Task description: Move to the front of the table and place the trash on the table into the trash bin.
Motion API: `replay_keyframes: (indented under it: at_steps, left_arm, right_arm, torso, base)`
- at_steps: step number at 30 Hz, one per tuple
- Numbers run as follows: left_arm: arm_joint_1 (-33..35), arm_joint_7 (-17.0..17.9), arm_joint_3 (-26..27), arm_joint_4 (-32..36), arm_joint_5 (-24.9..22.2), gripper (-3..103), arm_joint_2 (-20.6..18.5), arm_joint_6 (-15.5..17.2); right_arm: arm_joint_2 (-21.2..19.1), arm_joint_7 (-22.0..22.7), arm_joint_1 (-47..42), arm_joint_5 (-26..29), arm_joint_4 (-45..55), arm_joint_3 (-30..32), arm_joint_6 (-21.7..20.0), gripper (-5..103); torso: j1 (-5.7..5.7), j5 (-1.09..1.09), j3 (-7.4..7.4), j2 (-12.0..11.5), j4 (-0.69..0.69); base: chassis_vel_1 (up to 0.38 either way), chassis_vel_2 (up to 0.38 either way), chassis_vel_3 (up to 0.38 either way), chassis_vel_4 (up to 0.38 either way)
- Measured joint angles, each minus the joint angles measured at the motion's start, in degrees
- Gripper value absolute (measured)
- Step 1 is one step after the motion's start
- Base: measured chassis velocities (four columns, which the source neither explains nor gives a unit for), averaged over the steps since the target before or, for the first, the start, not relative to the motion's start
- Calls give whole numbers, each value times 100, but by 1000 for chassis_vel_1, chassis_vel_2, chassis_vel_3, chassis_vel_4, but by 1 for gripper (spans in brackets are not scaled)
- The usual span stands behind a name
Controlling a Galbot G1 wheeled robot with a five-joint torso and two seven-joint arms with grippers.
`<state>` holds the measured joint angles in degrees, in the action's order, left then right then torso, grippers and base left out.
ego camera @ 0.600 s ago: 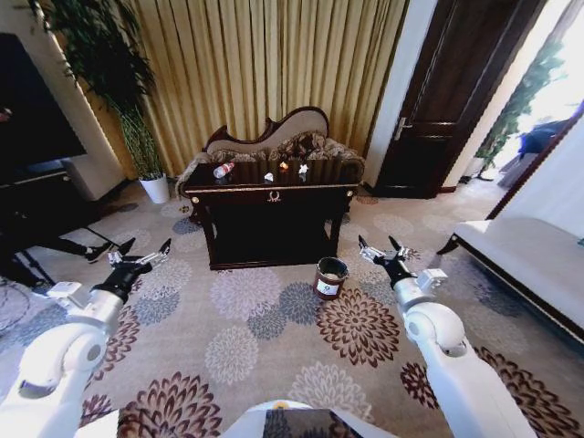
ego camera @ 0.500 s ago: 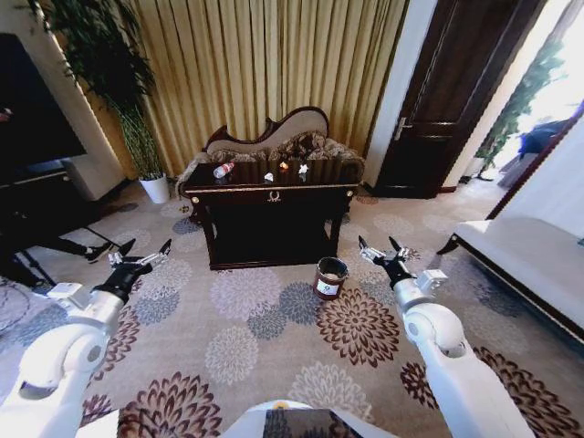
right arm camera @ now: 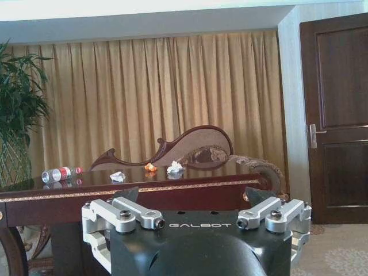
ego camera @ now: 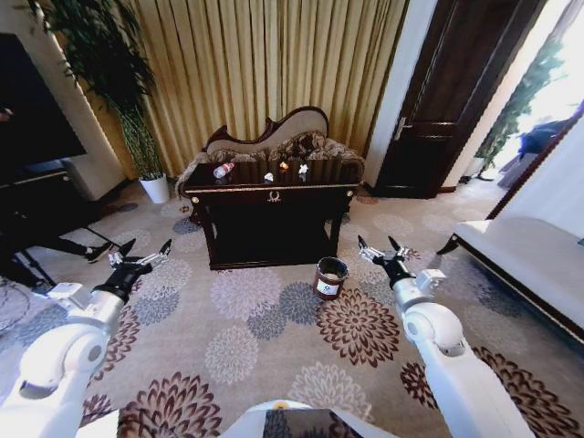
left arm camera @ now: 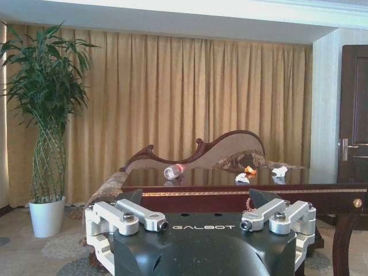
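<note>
Bright daylight at right, warped edges

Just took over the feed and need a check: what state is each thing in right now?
Bottle: lying on its side on the table, cap on.
Paper scraps: crumpled, on the tabletop.
Bin: upright on the carpet, uncovered.
Door: open.
Left claw: open, empty.
Right claw: open, empty.

Almost nothing is different between the earlier pictures and now. In the head view the right gripper sits in the same place as before, so the right arm makes no shift toward the trash bin. Its fingers are spread apart in the same way.
</note>
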<state>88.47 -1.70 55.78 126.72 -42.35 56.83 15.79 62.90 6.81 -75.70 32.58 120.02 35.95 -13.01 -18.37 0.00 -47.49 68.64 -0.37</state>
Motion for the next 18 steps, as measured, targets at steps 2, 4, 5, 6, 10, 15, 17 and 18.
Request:
replay_keyframes:
  at_steps: [2, 4, 5, 6, 10, 15, 17, 18]
  left_arm:
    - [1, 0, 0, -1, 1, 100, -2, -1]
    - [1, 0, 0, -1, 1, 100, -5, -2]
    - [1, 0, 0, -1, 1, 100, -9, -2]
    - [3, 0, 0, 1, 1, 100, -18, -2]
    - [3, -1, 1, 1, 1, 100, -26, -3]
    - [27, -3, 2, 2, 1, 100, -19, -8]
    - [28, -4, 2, 2, 1, 100, -19, -8]
    - [25, -5, 2, 3, 2, 100, -19, -9]
  right_arm:
    - [-8, 0, 18, 1, -1, 1, 0, 100]
    - [-11, 0, 23, 2, -2, 4, 0, 100]
    - [-13, 0, 27, 3, -1, 7, 0, 100]
    - [-15, 0, 32, 5, -2, 13, 0, 100]
    - [-26, 0, 34, 6, 0, 23, 0, 100]
    - [-13, 0, 34, 6, 0, 26, 0, 100]
    - [-11, 0, 34, 5, 0, 26, 0, 100]
    - [-2, 0, 34, 3, 0, 23, 0, 100]
  torso:
    - [0, 0, 0, 0, 0]
    - [0, 0, 0, 0, 0]
    - [0, 0, 0, 0, 0]
    - [0, 0, 0, 0, 0]
    - [0, 0, 0, 0, 0]
    - [0, 0, 0, 0, 0]
    - [0, 0, 0, 0, 0]
    - [0, 0, 0, 0, 0]
  base:
    - [0, 0, 0, 0]
    - [0, 0, 0, 0]
    - [0, 0, 0, 0]
    - [0, 0, 0, 0]
    - [0, 0, 0, 0]
    - [0, 0, 0, 0]
    - [0, 0, 0, 0]
    - [0, 0, 0, 0]
